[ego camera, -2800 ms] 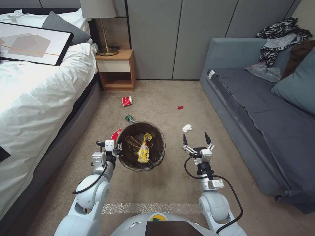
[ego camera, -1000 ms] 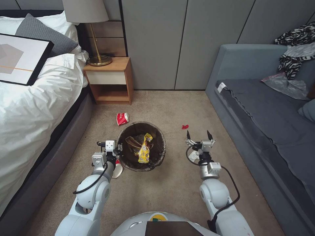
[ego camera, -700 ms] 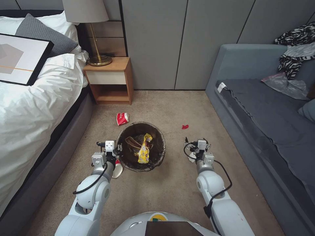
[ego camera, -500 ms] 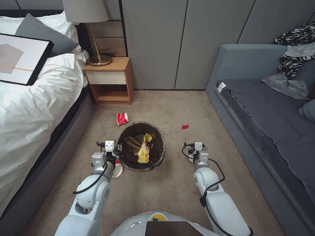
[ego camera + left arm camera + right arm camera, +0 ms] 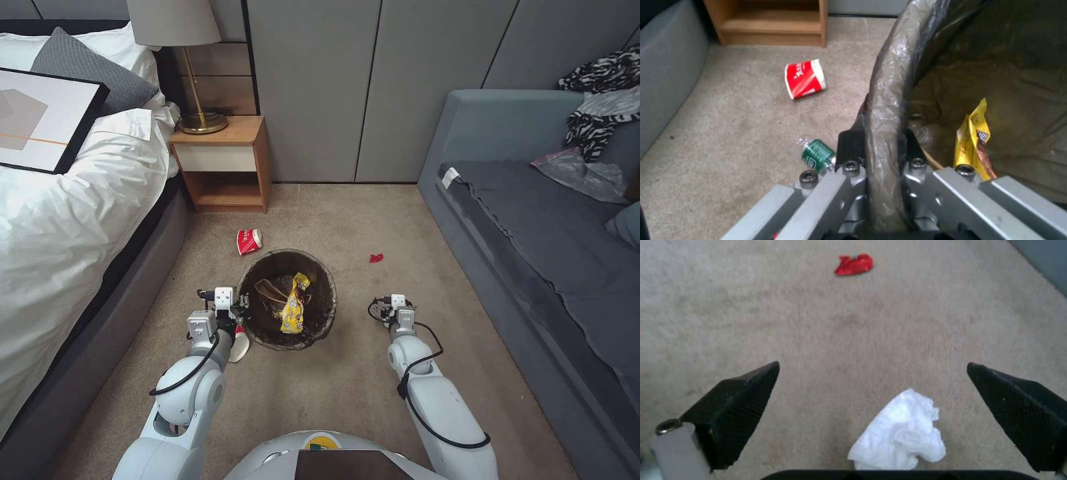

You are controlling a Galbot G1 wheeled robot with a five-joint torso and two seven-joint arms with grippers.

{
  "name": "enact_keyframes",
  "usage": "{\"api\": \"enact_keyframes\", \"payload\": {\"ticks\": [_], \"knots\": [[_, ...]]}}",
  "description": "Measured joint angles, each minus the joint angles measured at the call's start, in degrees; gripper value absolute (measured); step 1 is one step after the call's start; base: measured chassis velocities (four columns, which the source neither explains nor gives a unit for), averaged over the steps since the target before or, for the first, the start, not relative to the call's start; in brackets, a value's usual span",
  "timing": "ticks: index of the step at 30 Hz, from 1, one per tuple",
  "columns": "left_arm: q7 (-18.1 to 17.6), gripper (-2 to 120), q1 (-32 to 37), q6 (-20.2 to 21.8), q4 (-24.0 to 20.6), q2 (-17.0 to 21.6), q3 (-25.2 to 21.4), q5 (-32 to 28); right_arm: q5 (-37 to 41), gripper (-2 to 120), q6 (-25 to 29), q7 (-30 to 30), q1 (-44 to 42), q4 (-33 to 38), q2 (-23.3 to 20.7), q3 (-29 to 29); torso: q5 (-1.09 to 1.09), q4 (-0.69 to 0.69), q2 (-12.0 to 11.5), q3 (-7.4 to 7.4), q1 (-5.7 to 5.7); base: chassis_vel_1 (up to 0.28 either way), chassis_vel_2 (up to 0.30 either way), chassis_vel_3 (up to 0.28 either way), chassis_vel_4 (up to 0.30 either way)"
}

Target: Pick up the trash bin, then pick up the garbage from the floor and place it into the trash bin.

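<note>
Lying crumpled between spread pincer (image 5: 873, 370): white tissue (image 5: 900, 433).

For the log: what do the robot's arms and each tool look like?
Both arms are glossy white rounded shells with looping black cables. The left tool has a silver metal body with hex bolts and black fingers. The right tool has black, textured, wedge-shaped fingers on a pale mount.

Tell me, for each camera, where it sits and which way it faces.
Head: high on the robot, facing down at the carpet; both arms show, left gripper at the trash bin.
Left wrist: behind the fingers clamping the bin rim, facing the red cup.
Right wrist: between open fingers, looking down at the tissue.
Shared: head and left wrist both see that cup.
</note>
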Motion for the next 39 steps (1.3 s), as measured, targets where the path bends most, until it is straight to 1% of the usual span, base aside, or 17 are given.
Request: {"api": "enact_keyframes", "payload": {"ticks": [3, 4, 10, 19, 22, 25, 27, 28, 30, 31, 34, 35, 37, 38, 39], "knots": [[0.0, 3, 0.0, 0.0, 0.1, 0.0, 0.1, 0.1, -0.4, 100, 1.2, -0.1, 1.4, -4.0, 0.4, 0.0, 0.00, 0.00, 0.0, 0.00, 0.00, 0.000, 0.000, 0.000, 0.000], [0.0, 3, 0.0, 0.0, 0.1, 0.0, 0.1, 0.1, -0.4, 100, 1.2, -0.1, 1.4, -4.0, 0.4, 0.0, 0.00, 0.00, 0.0, 0.00, 0.00, 0.000, 0.000, 0.000, 0.000], [0.0, 3, 0.0, 0.0, 0.1, 0.1, 0.2, 0.1, -0.7, 100, 2.5, -0.2, 3.0, -9.9, 0.8, 0.3, 0.00, 0.00, 0.0, 0.00, 0.00, 0.000, 0.000, 0.000, 0.000], [0.0, 3, 0.1, 0.0, 0.1, 0.1, 0.2, 0.2, -1.4, 100, 4.1, -0.9, 3.4, -14.7, 1.3, 1.0, 0.00, 0.00, 0.0, 0.00, 0.00, 0.000, 0.000, 0.000, 0.000], [0.0, 3, 0.0, 0.0, 0.1, 0.0, 0.3, 0.2, -1.5, 97, 4.8, -1.3, 3.4, -16.0, 1.3, 1.2, 0.00, 0.00, 0.0, 0.00, 0.00, 0.000, 0.000, 0.000, 0.000], [-0.1, 3, 0.0, 0.0, 0.2, 0.0, 0.4, 0.3, -2.2, 84, 6.4, -2.1, 3.6, -18.1, 1.5, 1.6, 0.00, 0.00, 0.0, 0.00, 0.00, 0.000, 0.000, 0.000, 0.000], [-0.1, 3, 0.0, 0.0, 0.2, 0.0, 0.4, 0.3, -2.2, 84, 6.4, -2.1, 3.6, -18.1, 1.5, 1.6, 0.00, 0.00, 0.0, 0.00, 0.00, 0.000, 0.000, 0.000, 0.000], [-0.1, 3, 0.0, 0.0, 0.2, 0.0, 0.4, 0.3, -2.5, 74, 7.5, -2.8, 3.8, -19.2, 1.5, 1.8, 0.00, 0.00, 0.0, 0.00, 0.00, 0.000, 0.000, 0.000, 0.000], [-0.1, 3, 0.0, 0.0, 0.2, 0.0, 0.4, 0.3, -2.6, 66, 7.9, -3.1, 4.0, -19.6, 1.6, 1.8, 0.00, 0.00, 0.0, 0.00, 0.00, 0.000, 0.000, 0.000, 0.000], [-0.1, 3, 0.0, 0.0, 0.2, 0.0, 0.4, 0.3, -2.6, 66, 7.9, -3.1, 4.0, -19.6, 1.6, 1.8, 0.00, 0.00, 0.0, 0.00, 0.00, 0.000, 0.000, 0.000, 0.000], [-0.1, 3, 0.1, 0.0, 0.2, -0.1, 0.4, 0.4, -2.7, 52, 8.5, -3.3, 4.3, -20.2, 1.6, 1.8, 0.00, 0.01, 0.0, 0.00, 0.00, 0.000, 0.000, 0.000, 0.000], [-0.1, 3, 0.1, 0.0, 0.2, -0.1, 0.4, 0.4, -2.7, 52, 8.5, -3.3, 4.3, -20.2, 1.6, 1.8, 0.00, 0.01, 0.0, 0.00, 0.00, 0.000, 0.000, 0.000, 0.000], [-0.1, 3, 0.2, 0.0, 0.1, -0.1, 0.4, 0.4, -2.9, 39, 9.0, -3.6, 4.4, -20.5, 1.7, 1.8, 0.00, 0.01, 0.0, 0.00, 0.00, 0.000, 0.000, 0.000, 0.000], [-0.1, 3, 0.2, 0.0, 0.1, -0.1, 0.4, 0.4, -3.0, 36, 9.2, -3.7, 4.4, -20.5, 1.7, 1.8, 0.00, 0.01, 0.0, 0.00, 0.00, 0.000, 0.000, 0.000, 0.000], [-0.1, 3, 0.2, 0.0, 0.1, -0.1, 0.4, 0.4, -3.0, 36, 9.2, -3.7, 4.4, -20.5, 1.7, 1.8, 0.00, 0.01, 0.0, 0.00, 0.00, 0.000, 0.000, 0.000, 0.000]]}}
